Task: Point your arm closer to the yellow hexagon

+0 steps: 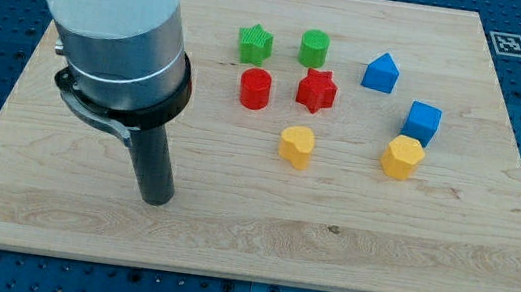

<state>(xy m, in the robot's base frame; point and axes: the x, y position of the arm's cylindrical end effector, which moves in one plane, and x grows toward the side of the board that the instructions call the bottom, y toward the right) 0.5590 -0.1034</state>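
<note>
The yellow hexagon [402, 157] sits at the desk's [329, 236] right-centre, touching the blue cube [423, 121] just above it; it is a squat, glossy block with no clear long axis or pointing direction. My tip [155, 199] rests well apart at the view's left, far from the yellow heart-like block [296, 146] too. No fingers exist here, only a bare rod
</note>
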